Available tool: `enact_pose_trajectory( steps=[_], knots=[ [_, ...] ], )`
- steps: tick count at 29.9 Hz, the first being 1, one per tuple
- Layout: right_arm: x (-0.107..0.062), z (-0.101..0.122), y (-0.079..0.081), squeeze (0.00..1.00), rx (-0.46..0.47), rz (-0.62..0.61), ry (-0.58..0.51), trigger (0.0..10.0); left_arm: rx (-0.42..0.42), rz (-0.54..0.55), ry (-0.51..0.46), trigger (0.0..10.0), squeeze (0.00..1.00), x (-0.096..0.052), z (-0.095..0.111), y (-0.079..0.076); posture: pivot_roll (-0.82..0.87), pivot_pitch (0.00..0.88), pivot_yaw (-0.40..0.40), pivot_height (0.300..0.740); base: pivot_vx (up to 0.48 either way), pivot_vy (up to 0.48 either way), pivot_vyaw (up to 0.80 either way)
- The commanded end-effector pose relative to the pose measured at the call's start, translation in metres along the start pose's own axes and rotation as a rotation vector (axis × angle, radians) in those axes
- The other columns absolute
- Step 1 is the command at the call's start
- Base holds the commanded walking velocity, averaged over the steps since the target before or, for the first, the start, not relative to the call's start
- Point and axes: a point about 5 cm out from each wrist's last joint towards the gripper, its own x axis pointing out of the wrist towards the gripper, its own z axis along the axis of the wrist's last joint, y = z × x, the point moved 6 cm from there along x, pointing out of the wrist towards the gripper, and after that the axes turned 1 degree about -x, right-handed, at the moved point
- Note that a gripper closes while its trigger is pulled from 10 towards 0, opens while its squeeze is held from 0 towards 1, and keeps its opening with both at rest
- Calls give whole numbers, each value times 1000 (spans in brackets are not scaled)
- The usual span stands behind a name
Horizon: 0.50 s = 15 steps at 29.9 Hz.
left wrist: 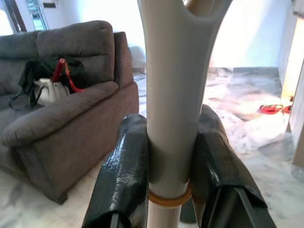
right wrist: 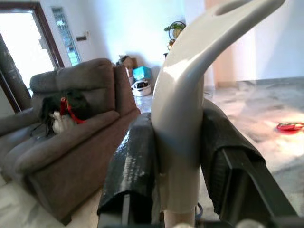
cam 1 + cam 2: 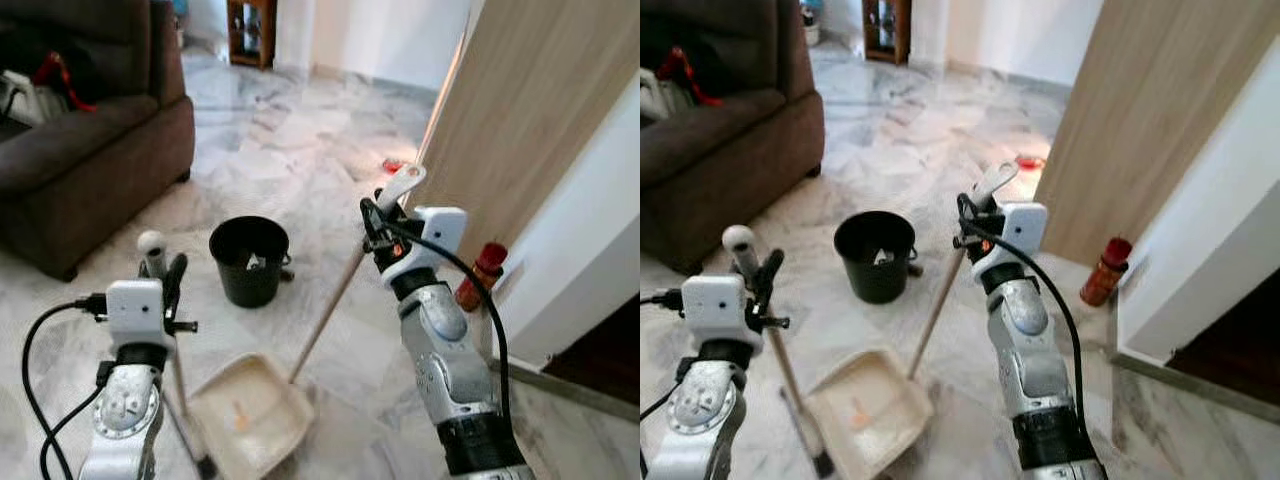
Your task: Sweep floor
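Your left gripper (image 1: 170, 156) is clamped tight on the pale handle of the broom (image 1: 173, 90), both black fingers (image 1: 124, 175) pressed flat against its sides with no gap. There's an orange ring on that handle right at the fingertips. In the head views the broom's rod runs down past the dustpan and its bottom end is in view, with the broom head on the floor beside the pan's left edge.

Your right gripper (image 2: 178, 161) is just as closed, squeezing the curved white handle top of the dustpan (image 3: 250, 412). That handle's wooden pole (image 3: 327, 315) slants down to the cream pan lying flat on the marble floor (image 3: 290, 140), with a small orange bit sitting in it.

Just behind the pan is a black bucket (image 3: 249, 258) with some scraps inside, hard to tell what. A brown sofa (image 3: 80, 150) stands on your left with some stuff on the seat, too blurry to name. A red bottle (image 3: 479, 276) stands by the wooden door panel (image 3: 530, 110) on your right, partly hidden behind your right arm. Something small and red lies on the floor further back.
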Motion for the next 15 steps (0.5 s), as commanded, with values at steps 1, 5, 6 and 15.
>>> enact_pose_trajectory(
  steps=[1, 5, 6, 15],
  knots=[
    [1, 17, -8, 0, -8, -19, -54, 10000, -30, -13, -51, 10000, 0, 2, 14, -8, 20, 26, -53, 740, 480, 0, 0],
    [1, 17, -8, 0, -5, -16, -55, 10000, -33, -13, -50, 10000, 0, 2, 14, -8, 19, 28, -52, 740, 480, 0, 0],
    [1, 17, -8, 0, -5, -16, -55, 10000, -33, -13, -50, 10000, 0, 2, 14, -8, 19, 29, -51, 740, 480, 0, 0],
    [2, 21, -5, 0, 5, -2, -66, 10000, -30, -2, -54, 10000, 0, 3, 15, -6, 26, 28, -53, 740, 480, 0, 0]
  ],
)
